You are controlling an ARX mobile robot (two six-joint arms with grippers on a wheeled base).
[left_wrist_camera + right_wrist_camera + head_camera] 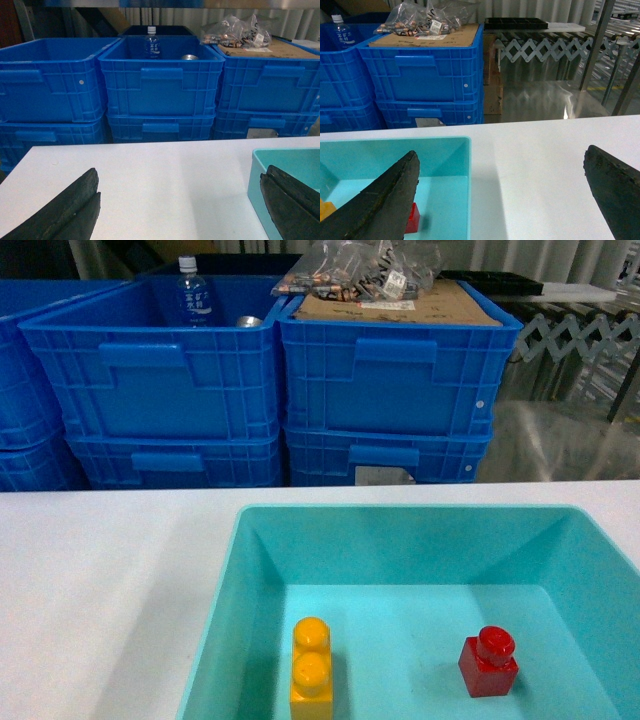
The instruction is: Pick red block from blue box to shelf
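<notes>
The red block (489, 662), a small one-stud brick, stands upright on the floor of the blue box (400, 510), right of centre. In the right wrist view only an edge of the red block (413, 220) shows beside the left finger. My right gripper (501, 152) is open and empty; it straddles the right wall of the blue box (465, 175). My left gripper (181, 172) is open and empty over the white table, with the blue box's left corner (257, 165) by its right finger. Of the shelf only a grey bar (175, 3) shows above the crates. Neither gripper appears in the head view.
A yellow two-stud brick (311, 670) lies in the box left of the red block. Stacked blue crates (150, 370) stand behind the white table (100, 570); they hold a water bottle (193, 295), cardboard and bagged parts (370, 270). An expandable roller conveyor (545, 47) is at back right.
</notes>
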